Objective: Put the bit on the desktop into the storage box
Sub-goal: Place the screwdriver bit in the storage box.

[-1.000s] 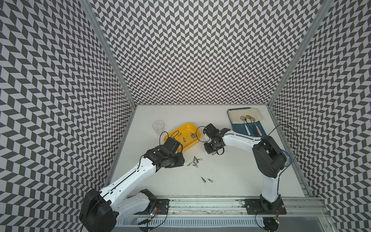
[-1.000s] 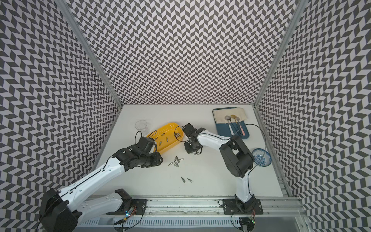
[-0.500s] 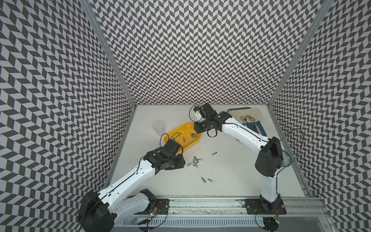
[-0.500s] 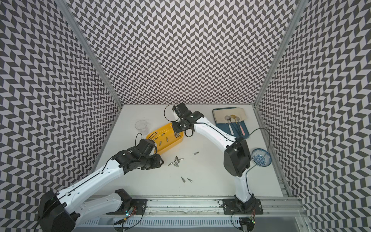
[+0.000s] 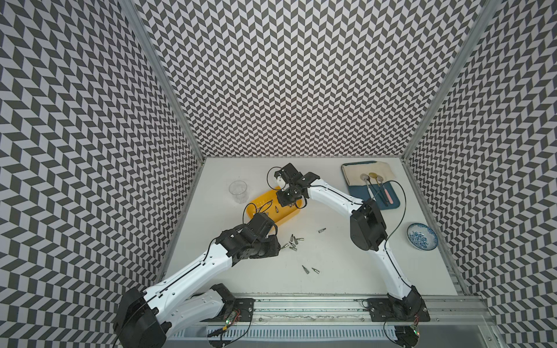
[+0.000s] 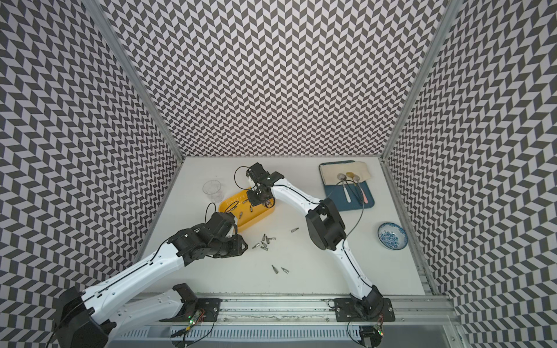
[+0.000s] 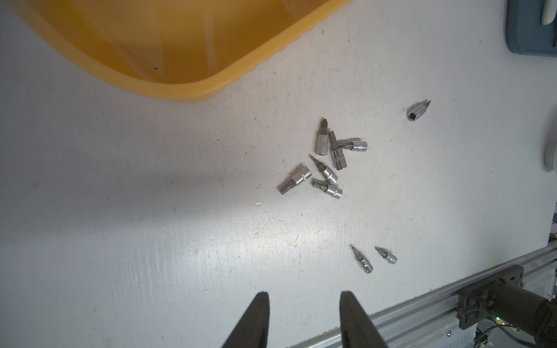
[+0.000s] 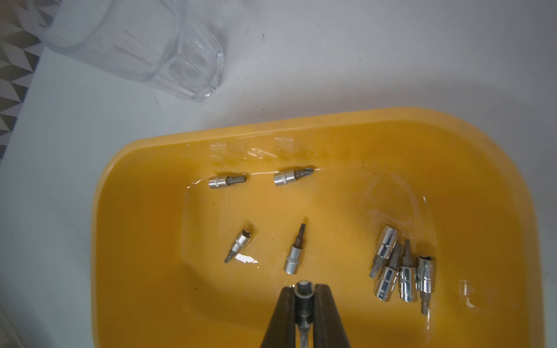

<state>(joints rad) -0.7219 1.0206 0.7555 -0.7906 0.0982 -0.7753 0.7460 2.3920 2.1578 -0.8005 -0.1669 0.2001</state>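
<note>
One bit (image 8: pixel 303 296), tip cut off, is pinched in the right hand (image 8: pixel 304 288); left hand (image 7: pixel 304 298) half-open.

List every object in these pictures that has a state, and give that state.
Shallow yellow plastic storage tub: holds several bits.
Right pincer: shut on a silver bit, over the tub.
Left pincer: open, empty, over the white desktop.
Clear glass cup: upright, empty.
Loose silver bits: lying on the desktop, outside the tub.
</note>
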